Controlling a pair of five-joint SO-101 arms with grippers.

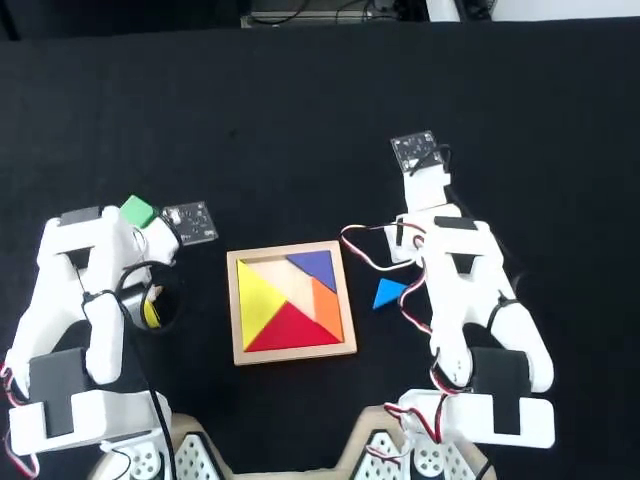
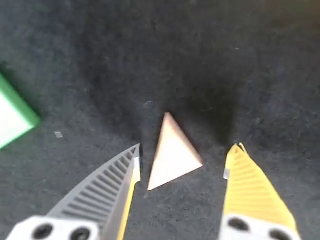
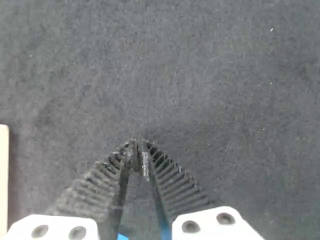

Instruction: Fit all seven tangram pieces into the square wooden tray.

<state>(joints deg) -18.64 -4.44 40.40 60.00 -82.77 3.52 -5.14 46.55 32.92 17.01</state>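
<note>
The square wooden tray (image 1: 238,345) lies between the arms and holds yellow, red, purple and orange pieces. A blue triangle (image 1: 388,292) rests on the black cloth just right of the tray, beside the right arm. A pale tan triangle (image 2: 172,152) lies flat on the cloth between the fingers of my left gripper (image 2: 187,150), which is open and not touching it. A green piece (image 2: 12,117) sits close by, also seen as a green block (image 1: 137,211) by the left arm. My right gripper (image 3: 136,152) is shut on nothing, low over bare cloth.
Black cloth covers the whole table. The tray's edge (image 3: 2,175) shows beside my right gripper. Red and white cables (image 1: 365,245) loop from the right arm toward the tray's far right corner. The far half of the table is open cloth.
</note>
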